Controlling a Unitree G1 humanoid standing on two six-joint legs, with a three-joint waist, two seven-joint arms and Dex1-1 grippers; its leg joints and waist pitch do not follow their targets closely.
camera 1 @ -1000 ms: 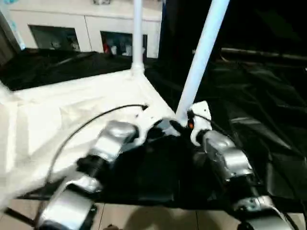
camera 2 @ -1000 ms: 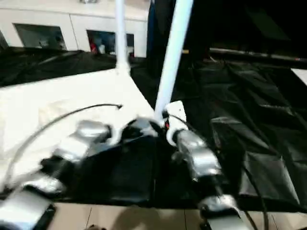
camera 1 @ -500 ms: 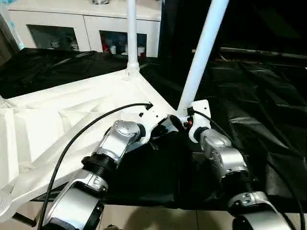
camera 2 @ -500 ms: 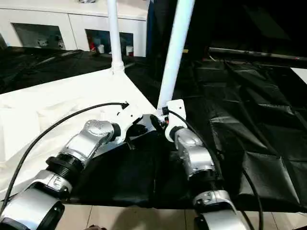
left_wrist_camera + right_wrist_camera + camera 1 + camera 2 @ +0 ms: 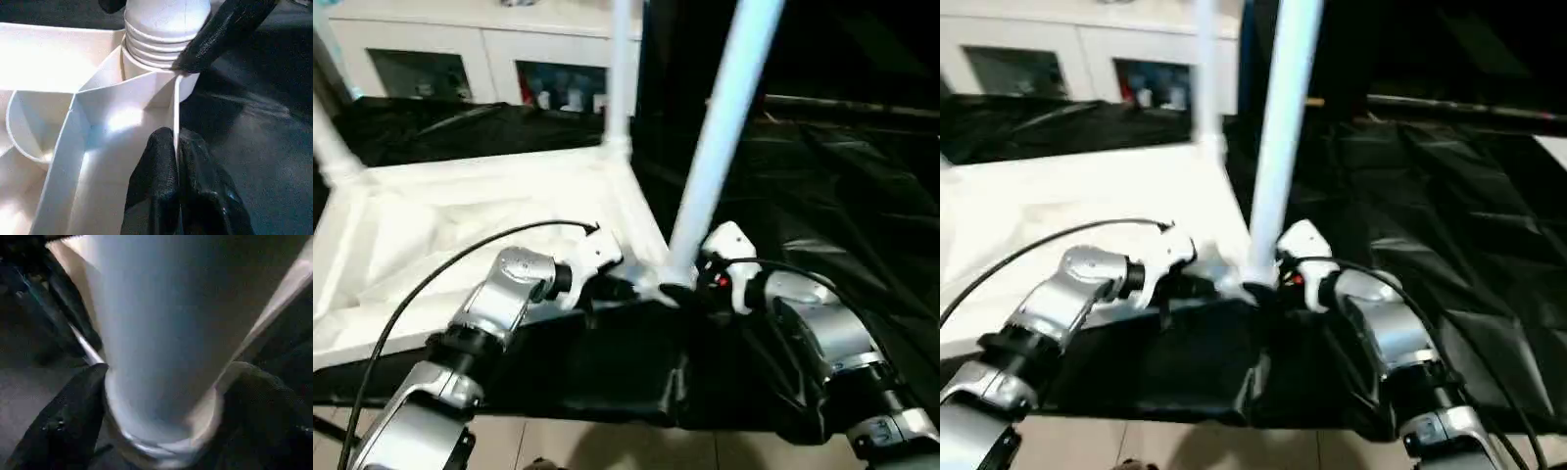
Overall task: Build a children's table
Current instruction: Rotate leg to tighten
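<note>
The children's table top (image 5: 460, 225) lies upside down on a black plastic sheet (image 5: 842, 196), three white legs standing up from its corner sockets. The near leg (image 5: 720, 137) rises from the corner closest to the robot. The left gripper (image 5: 177, 161) is pressed together on the thin raised rim (image 5: 175, 105) just beside that socket. The right gripper (image 5: 161, 396) has its fingers (image 5: 68, 421) spread either side of the near leg's base; whether they touch it I cannot tell. A white cabinet (image 5: 480, 59) stands behind.

The near leg (image 5: 720, 137) runs past the top edge, seemingly blurred.
</note>
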